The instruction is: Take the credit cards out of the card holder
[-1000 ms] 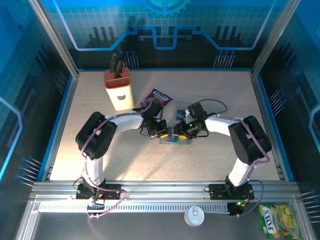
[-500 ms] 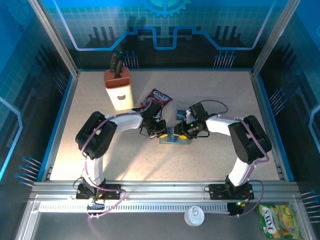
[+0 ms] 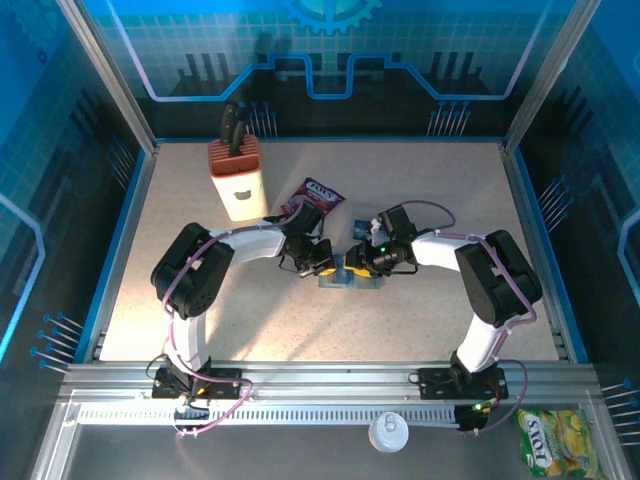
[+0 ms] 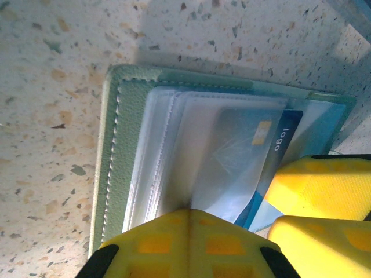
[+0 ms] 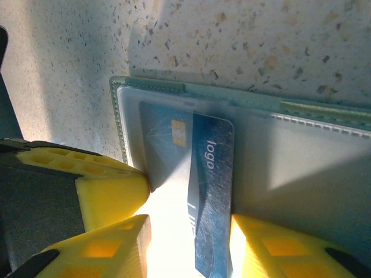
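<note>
The grey-green card holder (image 3: 352, 281) lies open on the table between both arms. My left gripper (image 3: 328, 266) (image 4: 188, 217) is shut on one of its clear plastic sleeves. A blue credit card (image 4: 281, 136) marked "logo" sticks out sideways from under that sleeve. In the right wrist view the card (image 5: 211, 191) runs down between the fingers of my right gripper (image 5: 190, 223) (image 3: 361, 264). That gripper's jaws stand open on either side of it. One pad meets the card's edge, and glare hides the other side. The holder's green edge (image 5: 232, 92) shows above.
A pink-purple snack packet (image 3: 317, 195) and a small blue flat piece (image 3: 361, 228) lie just behind the grippers. A knife block (image 3: 235, 180) stands at the back left. A white lid (image 3: 387, 433) and a yellow-green packet (image 3: 548, 450) sit outside the near rail.
The right wrist has edged slightly toward the holder and its jaws have narrowed a little. The left arm and the holder have not moved.
</note>
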`<act>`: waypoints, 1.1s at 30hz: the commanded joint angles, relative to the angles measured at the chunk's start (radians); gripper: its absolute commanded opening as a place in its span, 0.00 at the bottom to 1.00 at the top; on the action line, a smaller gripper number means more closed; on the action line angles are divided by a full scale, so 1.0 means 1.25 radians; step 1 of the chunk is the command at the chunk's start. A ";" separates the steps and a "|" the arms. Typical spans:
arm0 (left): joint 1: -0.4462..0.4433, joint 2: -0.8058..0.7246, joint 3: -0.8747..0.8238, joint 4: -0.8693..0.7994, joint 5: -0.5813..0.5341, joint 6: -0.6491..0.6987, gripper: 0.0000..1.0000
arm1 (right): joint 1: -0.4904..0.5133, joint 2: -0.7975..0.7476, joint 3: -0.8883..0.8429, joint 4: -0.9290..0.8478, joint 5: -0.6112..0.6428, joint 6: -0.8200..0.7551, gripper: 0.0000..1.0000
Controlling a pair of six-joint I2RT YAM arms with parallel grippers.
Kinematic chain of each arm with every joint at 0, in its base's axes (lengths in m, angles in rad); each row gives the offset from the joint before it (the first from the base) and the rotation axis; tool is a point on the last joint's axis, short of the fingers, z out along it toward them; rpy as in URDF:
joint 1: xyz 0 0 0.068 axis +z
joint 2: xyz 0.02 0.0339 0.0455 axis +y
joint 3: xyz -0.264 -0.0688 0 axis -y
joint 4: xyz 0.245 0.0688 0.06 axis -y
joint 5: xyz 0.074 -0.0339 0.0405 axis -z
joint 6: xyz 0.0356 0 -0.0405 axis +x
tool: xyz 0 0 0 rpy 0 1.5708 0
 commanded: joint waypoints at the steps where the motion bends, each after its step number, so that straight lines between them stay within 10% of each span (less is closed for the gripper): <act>1: 0.008 0.018 -0.021 -0.035 -0.004 0.006 0.00 | -0.010 0.010 -0.011 0.022 -0.030 0.012 0.39; 33: 0.010 0.013 -0.028 -0.037 -0.005 0.005 0.00 | -0.061 -0.067 -0.058 -0.032 -0.011 -0.033 0.01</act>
